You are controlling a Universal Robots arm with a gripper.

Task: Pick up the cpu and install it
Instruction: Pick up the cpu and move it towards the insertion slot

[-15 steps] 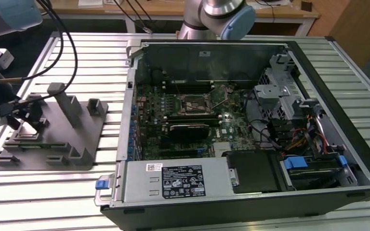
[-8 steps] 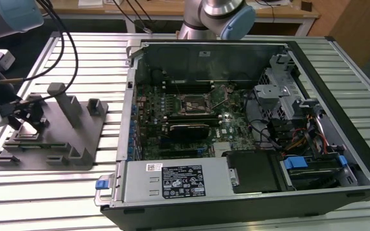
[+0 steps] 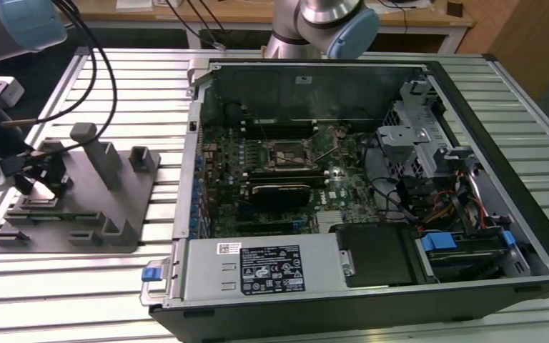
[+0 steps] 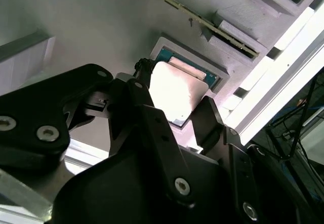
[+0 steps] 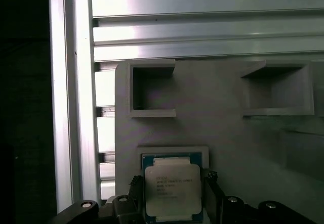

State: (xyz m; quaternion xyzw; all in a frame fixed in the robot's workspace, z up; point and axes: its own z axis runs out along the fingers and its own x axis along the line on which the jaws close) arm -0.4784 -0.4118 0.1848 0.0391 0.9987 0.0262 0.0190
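Gripper (image 4: 176, 88) sits low over the cpu (image 5: 172, 186). Black fingers (image 4: 152, 118) are spread to either side of it, and the first wrist view shows a slim gap at each edge, so nothing is gripped. Cpu lies flat in its recess in the grey fixture block (image 3: 136, 196), at the exterior view's left. Motherboard socket (image 3: 289, 153) sits well apart, mid-frame inside the opened computer case (image 3: 370, 314).
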